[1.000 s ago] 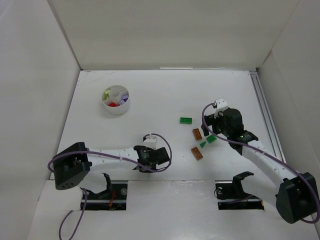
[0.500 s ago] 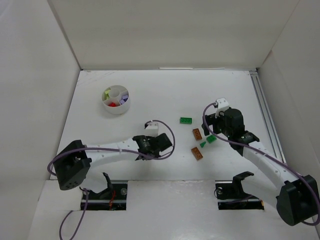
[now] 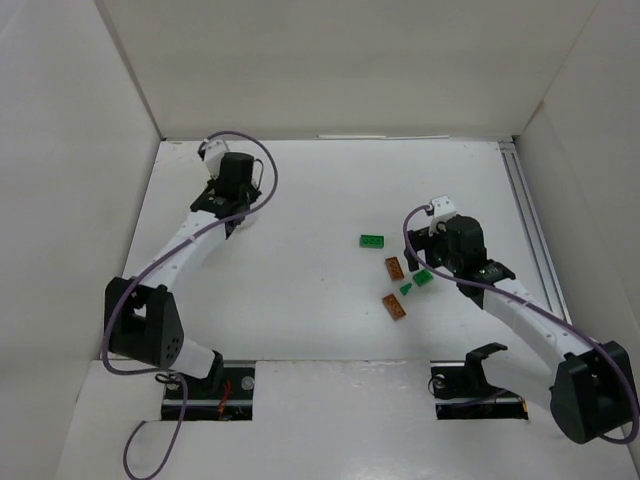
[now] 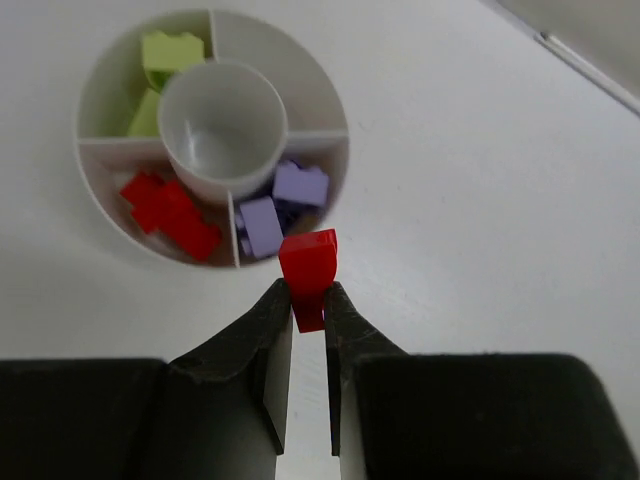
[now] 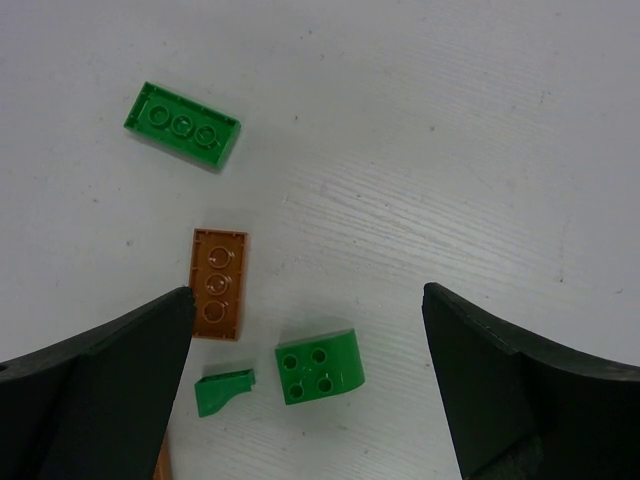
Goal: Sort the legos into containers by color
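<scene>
On the white table [image 3: 320, 190] we log two arms: left arm [image 3: 185, 240] reaches to the far-left area, right arm [image 3: 520, 310] is bent over the right-centre. Left gripper [image 4: 308, 298] is clamped on a red brick [image 4: 308, 262], pinched by its lower end btwn the fingertips, brick sticking out ahead of the tips. Wrist view puts that brick over the near rim of the cup [image 4: 222, 135], by the purple section; height above the rim we can't tell. Right gripper [image 5: 305, 300] has jaws spread wide, nothing btwn them, hovering over the loose pieces. Cup is round, white, w/ a centre well and four outer sections: red bricks [image 4: 170, 210] near-left, purple bricks [image 4: 280, 205] near-right, yellow-green bricks [image 4: 165, 50] far-left; far-right section and centre well hold nothing we can see. Loose pieces lie well apart from the cup, right of centre. Long green brick [image 5: 182, 125] is farthest out, hollow underside up. Brown-orange plate [image 5: 218, 283] sits just beside the right gripper's left finger. Second brown-orange plate [image 3: 395, 307] lies nearer the arm bases. Rounded green brick [image 5: 320, 372] lies btwn the fingers. Tiny green wedge [image 5: 225, 392] is just beside it, not touching.
</scene>
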